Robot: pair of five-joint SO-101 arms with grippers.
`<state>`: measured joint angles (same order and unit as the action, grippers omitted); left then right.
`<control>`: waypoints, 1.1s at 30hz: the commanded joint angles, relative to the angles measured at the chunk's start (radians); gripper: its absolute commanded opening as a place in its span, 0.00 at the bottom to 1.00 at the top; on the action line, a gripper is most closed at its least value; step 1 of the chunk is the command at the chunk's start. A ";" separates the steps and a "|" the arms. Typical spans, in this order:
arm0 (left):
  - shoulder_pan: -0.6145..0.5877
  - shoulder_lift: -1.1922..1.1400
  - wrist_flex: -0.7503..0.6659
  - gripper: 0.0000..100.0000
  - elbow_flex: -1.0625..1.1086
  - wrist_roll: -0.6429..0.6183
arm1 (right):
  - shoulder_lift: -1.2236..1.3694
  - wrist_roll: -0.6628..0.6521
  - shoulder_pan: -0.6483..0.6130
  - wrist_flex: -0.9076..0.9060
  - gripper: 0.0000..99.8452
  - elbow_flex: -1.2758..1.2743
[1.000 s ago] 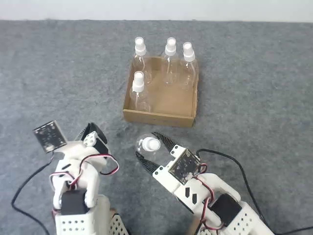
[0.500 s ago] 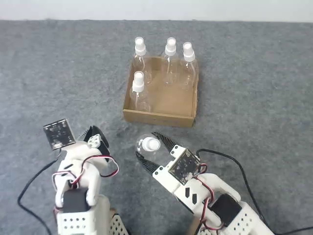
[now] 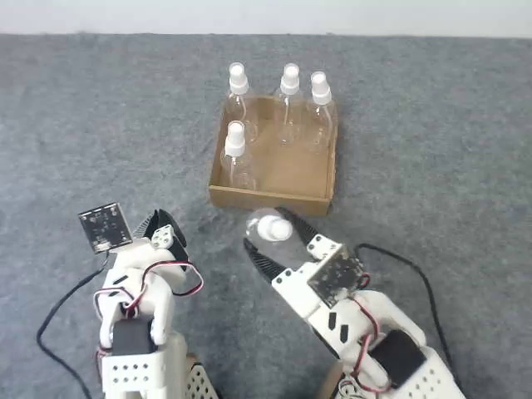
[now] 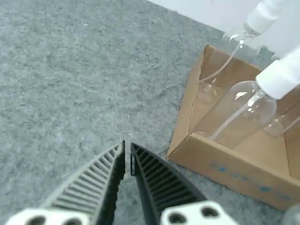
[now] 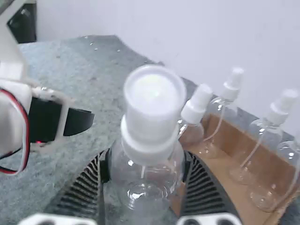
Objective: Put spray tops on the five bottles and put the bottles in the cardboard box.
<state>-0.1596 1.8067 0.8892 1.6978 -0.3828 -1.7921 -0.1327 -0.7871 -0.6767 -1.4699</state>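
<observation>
Cardboard box (image 3: 272,199) sits at mid-tabletop (image 3: 432,133), on a grey felt-like surface.

Box contents: four clear bottles, upright, each with a white spray top.
- back-left bottle (image 3: 241,112), in the far left corner
- back-middle bottle (image 3: 288,116)
- back-right bottle (image 3: 320,125), just beside the back-middle one
- front-left bottle (image 3: 237,166), against the left wall, near the front

Fifth bottle (image 3: 264,224): outside the box, just at its near wall. It is upright in the right wrist view, with a white spray top (image 5: 152,93) on its neck. Right arm (image 3: 349,291): right jaws clamped on this bottle, ribbed pads pressed to both sides of the clear body, below the top.

Left arm (image 3: 137,278): left jaws together, only a thin slit between the tips, nothing held. They are over bare tabletop, off to the left of the fifth bottle and apart from the box's near-left corner.
</observation>
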 commanded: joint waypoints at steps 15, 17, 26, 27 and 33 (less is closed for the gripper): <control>0.003 0.015 -0.031 0.01 -0.013 0.015 | 0.010 -0.017 0.019 -0.136 0.01 0.316; 0.003 0.015 -0.031 0.01 -0.013 0.015 | 0.058 -0.017 0.019 -0.136 0.01 0.341; 0.003 0.015 -0.031 0.01 -0.013 0.015 | 0.367 -0.009 0.041 -0.131 0.01 0.557; 0.003 0.015 -0.031 0.01 -0.013 0.015 | 0.397 -0.009 0.059 -0.127 0.01 0.569; 0.003 0.015 -0.031 0.01 -0.013 0.015 | 0.561 -0.009 0.208 -0.005 0.01 0.580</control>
<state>-0.1580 1.8067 0.8876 1.6978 -0.3767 -1.3380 -0.1327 -0.6674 -0.7687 -0.9636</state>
